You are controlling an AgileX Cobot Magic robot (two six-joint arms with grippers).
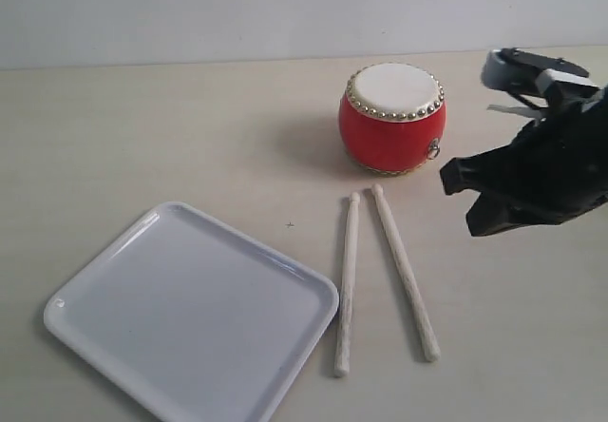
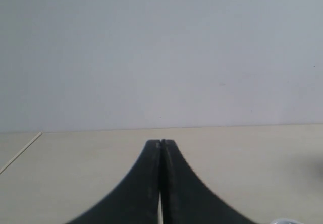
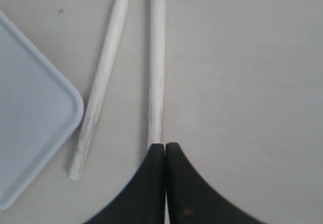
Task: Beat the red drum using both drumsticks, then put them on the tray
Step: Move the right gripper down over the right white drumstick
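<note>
The two drumsticks lie flat on the tabletop at 6 o'clock of the red drum, their thin ends just short of its base and their thick ends towards us. The left drumstick runs almost straight from 12 to 6. The right drumstick leans from 11 to 5, so the pair sits close together by the drum and fans apart lower down. In the exterior view the right tool hangs at 3 o'clock of the drum and about 2 o'clock of the sticks, and we judge this arm the nearer one. In its wrist view the right drumstick's long axis runs straight away from the tool's tip, so the fingers would close across the stick, not along it. Those fingers are pressed together with nothing between them, so we judge they must spread before they can straddle the wood. The left tool is likewise pressed together on nothing. Its camera shows mostly bare tabletop and wall, and the arm does not appear in the exterior view. The tray lies at 8 o'clock of the sticks, its nearest corner just beside the left drumstick, leaving little room there. The right drumstick has open tabletop on its 3 o'clock side.
</note>
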